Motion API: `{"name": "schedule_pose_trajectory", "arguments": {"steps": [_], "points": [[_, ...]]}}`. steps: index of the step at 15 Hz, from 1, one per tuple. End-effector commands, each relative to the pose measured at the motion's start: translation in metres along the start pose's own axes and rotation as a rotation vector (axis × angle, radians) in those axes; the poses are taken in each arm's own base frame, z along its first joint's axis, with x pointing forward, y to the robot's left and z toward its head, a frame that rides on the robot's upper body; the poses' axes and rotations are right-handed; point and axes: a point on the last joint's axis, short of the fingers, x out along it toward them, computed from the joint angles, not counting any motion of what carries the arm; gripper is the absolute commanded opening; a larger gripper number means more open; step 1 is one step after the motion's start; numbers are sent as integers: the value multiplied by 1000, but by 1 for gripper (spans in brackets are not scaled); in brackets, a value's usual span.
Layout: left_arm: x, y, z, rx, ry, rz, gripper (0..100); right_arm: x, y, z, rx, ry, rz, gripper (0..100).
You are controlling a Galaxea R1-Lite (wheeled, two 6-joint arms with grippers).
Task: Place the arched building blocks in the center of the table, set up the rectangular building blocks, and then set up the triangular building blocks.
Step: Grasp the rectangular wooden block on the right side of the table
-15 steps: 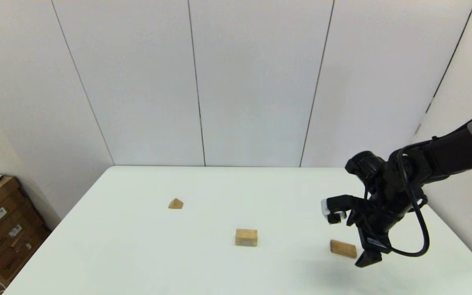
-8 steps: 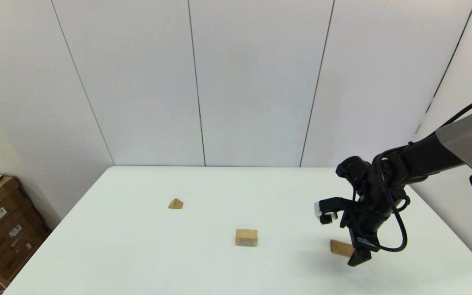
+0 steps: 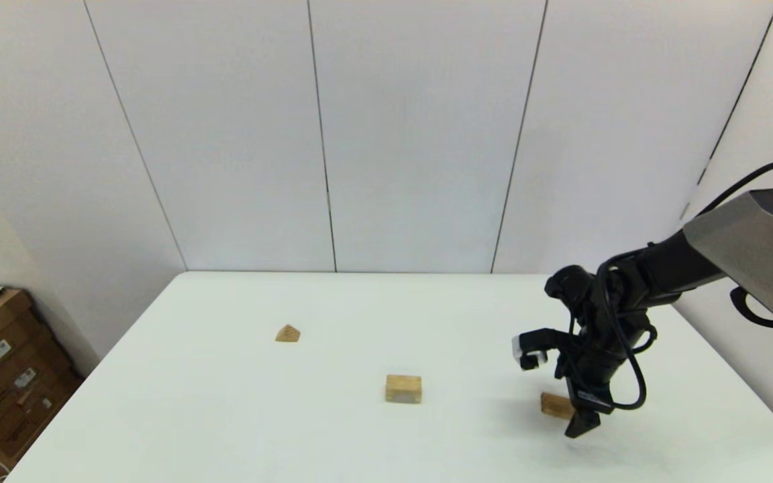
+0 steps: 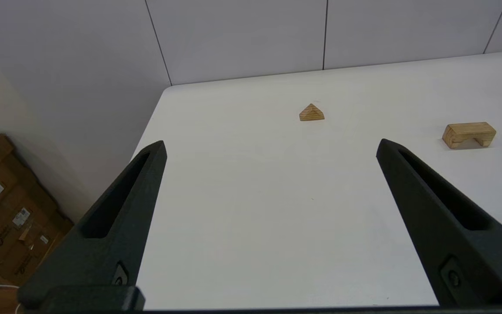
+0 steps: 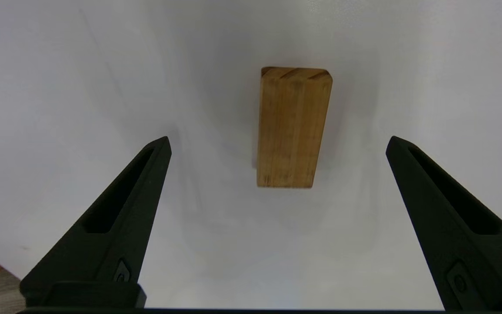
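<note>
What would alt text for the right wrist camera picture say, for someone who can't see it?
Seen from behind the right claw, its two black fingers are spread wide open above a flat tan wooden rectangular block lying on the white table. The block sits between the two fingers, touching neither, with a soft shadow around it.

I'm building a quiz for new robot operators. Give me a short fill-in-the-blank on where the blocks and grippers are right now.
1. The right gripper hangs over the ____ block, fingers apart.
2. The block with a hollow in its lower edge is the ____ block.
3. The smallest block, the triangular block, lies to the robot's ____ of the other two.
4. The left gripper holds ____.

Missing words: rectangular; arched; left; nothing
</note>
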Motion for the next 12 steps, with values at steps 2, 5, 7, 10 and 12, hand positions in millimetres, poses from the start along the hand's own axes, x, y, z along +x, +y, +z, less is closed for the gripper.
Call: {"name": "schedule_pose_trajectory", "arguments": {"steps": [2,5,7,10,12], "points": [[0,0,0,1,1,-1,100,13,-3,-1,-1,8,25,100],[0,0,0,1,1,1,100,16,-5,-2,8,10,24,100],[0,0,0,1,1,-1,100,18,-5,-2,10,9,26,100],[0,0,0,1,1,1,100,20,-5,-2,13,9,26,100],[0,0,0,1,1,1,100,22,-7,-1,12,1,9,100]]}}
